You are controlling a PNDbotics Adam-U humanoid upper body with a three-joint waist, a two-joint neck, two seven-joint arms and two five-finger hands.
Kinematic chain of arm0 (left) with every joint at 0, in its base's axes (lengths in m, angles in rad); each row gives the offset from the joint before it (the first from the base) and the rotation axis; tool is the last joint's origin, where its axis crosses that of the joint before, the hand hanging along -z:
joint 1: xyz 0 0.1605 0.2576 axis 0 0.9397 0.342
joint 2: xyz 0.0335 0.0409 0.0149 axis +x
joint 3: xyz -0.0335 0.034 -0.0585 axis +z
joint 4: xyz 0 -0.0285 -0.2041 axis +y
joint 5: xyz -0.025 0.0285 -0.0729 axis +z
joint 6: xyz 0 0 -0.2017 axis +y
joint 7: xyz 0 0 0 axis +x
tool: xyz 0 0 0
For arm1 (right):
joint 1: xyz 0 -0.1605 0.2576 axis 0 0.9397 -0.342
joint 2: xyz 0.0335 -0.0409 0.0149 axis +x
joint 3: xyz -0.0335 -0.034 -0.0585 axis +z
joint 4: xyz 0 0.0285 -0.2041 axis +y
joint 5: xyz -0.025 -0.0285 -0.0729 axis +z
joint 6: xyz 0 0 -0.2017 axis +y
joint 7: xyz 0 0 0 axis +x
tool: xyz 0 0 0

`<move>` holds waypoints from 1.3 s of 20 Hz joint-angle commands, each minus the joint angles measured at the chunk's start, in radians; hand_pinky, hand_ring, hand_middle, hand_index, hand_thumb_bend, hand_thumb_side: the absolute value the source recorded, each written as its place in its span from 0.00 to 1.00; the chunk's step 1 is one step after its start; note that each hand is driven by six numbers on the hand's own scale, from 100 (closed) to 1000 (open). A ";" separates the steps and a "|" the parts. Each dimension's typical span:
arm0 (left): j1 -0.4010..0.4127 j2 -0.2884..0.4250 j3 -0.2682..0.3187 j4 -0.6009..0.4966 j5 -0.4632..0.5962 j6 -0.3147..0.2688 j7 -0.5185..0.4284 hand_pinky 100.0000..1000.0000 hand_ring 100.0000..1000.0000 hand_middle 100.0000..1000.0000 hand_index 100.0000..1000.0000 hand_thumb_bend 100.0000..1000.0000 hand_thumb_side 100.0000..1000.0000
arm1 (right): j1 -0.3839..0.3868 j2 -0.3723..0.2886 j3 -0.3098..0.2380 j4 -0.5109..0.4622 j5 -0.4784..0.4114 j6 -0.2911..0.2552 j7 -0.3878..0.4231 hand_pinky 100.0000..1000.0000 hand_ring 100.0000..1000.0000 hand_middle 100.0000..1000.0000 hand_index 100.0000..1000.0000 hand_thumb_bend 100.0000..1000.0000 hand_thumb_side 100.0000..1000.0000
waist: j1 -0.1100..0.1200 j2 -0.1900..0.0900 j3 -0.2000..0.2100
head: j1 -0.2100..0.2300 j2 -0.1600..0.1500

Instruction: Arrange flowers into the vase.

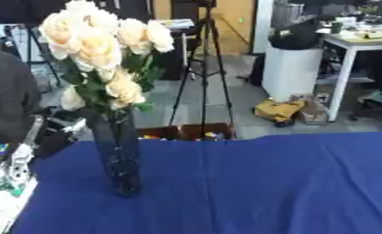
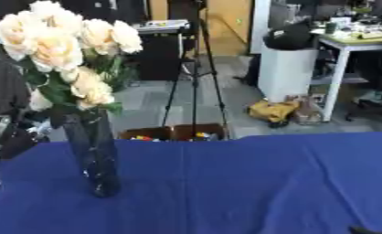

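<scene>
The dark vase [image 1: 120,157] stands upright near the table's [image 1: 266,183] left edge, cream flowers [image 1: 98,45] already bunched in it. Neither hand can be made out clearly, so their fingers cannot be judged. The arranging looks finished; next would only be a check.

Cream roses [image 1: 98,43] upright in a dark vase [image 1: 118,153] on the blue-draped table [image 1: 250,183], left side.
</scene>
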 commanded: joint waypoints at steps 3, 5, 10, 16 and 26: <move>-0.012 0.023 0.010 -0.022 0.004 0.000 0.004 0.64 0.61 0.63 0.76 0.91 0.73 | -0.005 -0.017 -0.011 -0.010 0.000 -0.003 0.001 0.90 0.94 0.47 0.74 0.15 0.50 | -0.014 -0.019 0.000 | 0.000 0.001; -0.010 0.023 0.011 -0.023 0.004 -0.001 0.004 0.64 0.61 0.63 0.76 0.91 0.73 | -0.005 -0.017 -0.011 -0.009 0.000 -0.003 0.001 0.90 0.94 0.47 0.74 0.15 0.50 | -0.014 -0.019 0.000 | 0.000 0.001; 0.064 0.012 0.039 -0.099 0.050 -0.040 0.046 0.58 0.58 0.62 0.76 0.77 0.65 | -0.009 -0.009 -0.016 -0.008 0.004 -0.001 -0.003 0.90 0.94 0.47 0.74 0.15 0.50 | -0.019 -0.009 0.032 | 0.009 0.038; 0.230 -0.053 0.091 -0.264 0.132 -0.141 0.138 0.55 0.56 0.59 0.76 0.68 0.60 | -0.010 -0.001 -0.015 -0.008 0.010 0.001 -0.001 0.90 0.94 0.46 0.74 0.15 0.49 | -0.024 -0.002 0.029 | 0.053 0.080; 0.396 -0.136 0.105 -0.455 0.179 -0.285 0.166 0.53 0.54 0.58 0.75 0.57 0.61 | -0.014 0.002 -0.012 -0.005 0.015 0.007 0.003 0.90 0.94 0.46 0.74 0.14 0.49 | -0.020 -0.002 0.024 | 0.078 0.093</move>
